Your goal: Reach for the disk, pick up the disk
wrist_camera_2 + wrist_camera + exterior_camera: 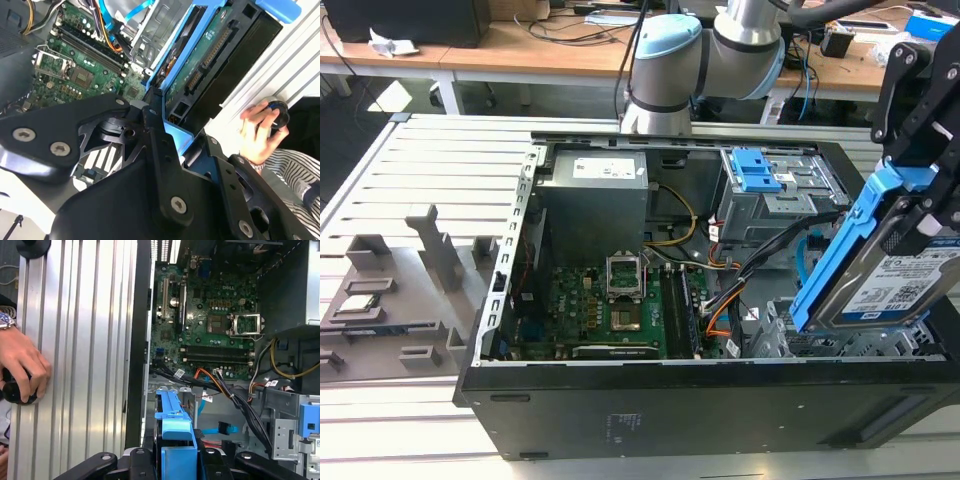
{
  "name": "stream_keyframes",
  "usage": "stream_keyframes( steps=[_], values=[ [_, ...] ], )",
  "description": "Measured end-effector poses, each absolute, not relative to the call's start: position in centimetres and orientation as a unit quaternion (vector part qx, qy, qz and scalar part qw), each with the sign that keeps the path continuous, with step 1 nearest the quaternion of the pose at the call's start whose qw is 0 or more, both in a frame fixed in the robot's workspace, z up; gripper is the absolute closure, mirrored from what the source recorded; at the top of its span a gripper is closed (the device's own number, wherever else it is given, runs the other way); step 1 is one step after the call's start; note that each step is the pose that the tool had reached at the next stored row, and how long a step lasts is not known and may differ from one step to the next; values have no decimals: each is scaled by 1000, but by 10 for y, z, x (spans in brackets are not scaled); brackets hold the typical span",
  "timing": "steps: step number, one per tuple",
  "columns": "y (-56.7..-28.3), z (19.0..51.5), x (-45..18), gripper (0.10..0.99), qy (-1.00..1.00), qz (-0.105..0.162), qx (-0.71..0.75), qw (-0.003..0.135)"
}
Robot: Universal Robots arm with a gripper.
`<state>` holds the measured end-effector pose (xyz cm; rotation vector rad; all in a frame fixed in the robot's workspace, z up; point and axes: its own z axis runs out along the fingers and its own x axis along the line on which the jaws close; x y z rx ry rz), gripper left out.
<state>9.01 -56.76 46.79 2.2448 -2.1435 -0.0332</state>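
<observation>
Desk (430, 160): a ribbed metal surface carries the open computer case; grey holders stand on it toward the exterior view's left.
Computer case (650, 410): a black tower lies on its side with the panel off, showing the green motherboard (610, 305), a grey power supply (595, 190) and a drive cage with blue clips (760, 170).
Robot arm (720, 45): its grey and pale blue joints rise behind the case in the exterior view.
End effector (920, 215): black linked fingers at the exterior view's right are closed on the disk, gripping it at its upper end; in both wrist views the black fingers flank the blue frame on either side, narrow enough to clamp it.
Disk (895, 275): a flat silver-grey hard drive with a white-and-blue label carrying barcodes, edged by a bright blue plastic frame; the second wrist view shows its circuit board side and connector (210, 55).
Disk position: held tilted, lifted above the case's corner at the exterior view's right, its lower end just over the metal bay there, its upper end between the end effector's fingers.
Person's hand (20, 362): rests on the desk beside the case, holding a small black round object (277, 112).
</observation>
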Motion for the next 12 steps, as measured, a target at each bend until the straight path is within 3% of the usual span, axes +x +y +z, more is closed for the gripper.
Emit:
stream_keyframes(
  steps=[12],
  values=[
    [-543,446,97,718,-697,-8,717,22]
  ],
)
